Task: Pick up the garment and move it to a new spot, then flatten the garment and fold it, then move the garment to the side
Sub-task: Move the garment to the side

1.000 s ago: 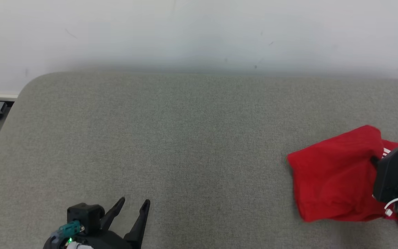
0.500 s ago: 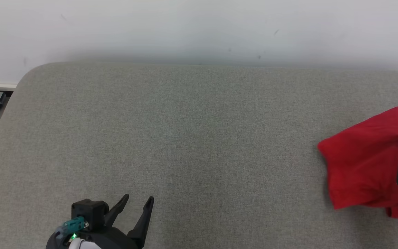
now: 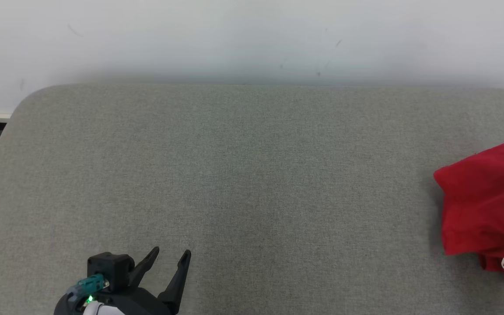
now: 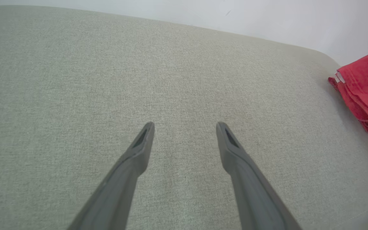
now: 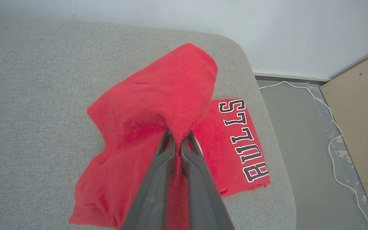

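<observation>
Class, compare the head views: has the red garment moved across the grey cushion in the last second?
Yes. The red garment has slid toward the robot's right: its gap from the rounded left corner of the grey cushion has widened, despite a slight camera shift.

Head overhead, wrists low, garment shared

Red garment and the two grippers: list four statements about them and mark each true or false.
1. The right gripper is shut on a raised fold of the red garment. True.
2. The left gripper holds a corner of the garment. False: its jaws stand open over bare cushion, well apart from the garment.
3. The garment sits near the right end of the grey cushion. True.
4. The lettering on the garment reads LAKERS. False: it reads BULLS.
</observation>
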Controlling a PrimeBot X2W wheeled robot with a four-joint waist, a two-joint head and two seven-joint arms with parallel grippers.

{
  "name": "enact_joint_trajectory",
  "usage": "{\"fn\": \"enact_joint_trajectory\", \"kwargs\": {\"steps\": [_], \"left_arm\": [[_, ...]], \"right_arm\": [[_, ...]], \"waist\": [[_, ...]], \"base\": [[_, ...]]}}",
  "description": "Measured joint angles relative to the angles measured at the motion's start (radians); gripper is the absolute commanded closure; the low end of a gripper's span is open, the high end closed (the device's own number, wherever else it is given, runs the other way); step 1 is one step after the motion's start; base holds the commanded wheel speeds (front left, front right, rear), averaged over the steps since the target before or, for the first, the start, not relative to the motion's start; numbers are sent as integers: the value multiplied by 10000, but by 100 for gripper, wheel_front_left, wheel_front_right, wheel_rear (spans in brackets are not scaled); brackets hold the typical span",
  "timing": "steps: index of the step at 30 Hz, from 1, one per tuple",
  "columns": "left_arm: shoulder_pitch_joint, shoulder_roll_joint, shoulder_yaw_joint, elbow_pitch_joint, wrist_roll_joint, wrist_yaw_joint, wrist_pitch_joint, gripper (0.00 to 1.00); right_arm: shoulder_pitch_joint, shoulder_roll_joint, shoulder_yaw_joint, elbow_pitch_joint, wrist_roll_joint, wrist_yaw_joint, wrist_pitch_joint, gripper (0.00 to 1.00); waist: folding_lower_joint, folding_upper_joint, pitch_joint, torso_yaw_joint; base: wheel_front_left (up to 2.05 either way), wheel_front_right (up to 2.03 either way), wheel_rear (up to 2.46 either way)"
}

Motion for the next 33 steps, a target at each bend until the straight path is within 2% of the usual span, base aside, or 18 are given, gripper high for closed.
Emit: {"fn": "enact_joint_trajectory", "kwargs": {"steps": [7, 12, 17, 18, 19, 33], "left_arm": [[-2, 46, -73, -109, 15, -71, 100, 0], [-3, 69, -125, -201, 69, -75, 163, 0], [-16, 96, -132, -245, 75, -75, 176, 0], [-17, 100, -130, -261, 77, -75, 178, 0], [-17, 111, -123, -282, 77, -75, 196, 0], [-228, 125, -107, -272, 88, -75, 278, 0]], "right_arm": [[-23, -245, -98, 69, -339, 10, -128, 100], [-14, -529, 2, 286, -514, 176, -186, 100], [-18, -1381, 219, 525, -1285, 460, -476, 100], [-57, -1499, 219, 591, -1358, 518, -579, 58], [-104, -1557, 240, 625, -1467, 523, -648, 0], [-537, -1302, 700, 1110, -1808, 527, -1707, 0]], "waist": [[0, 0, 59, -81], [-2, 0, 171, -82], [-1, -1, 326, -43], [-1, 0, 354, -36], [-1, 0, 386, -32], [-1, 0, 580, -15]], "base": [[0, 0, 0], [0, 0, 0], [0, 0, 0], [0, 0, 0], [0, 0, 0], [0, 0, 0]]}}
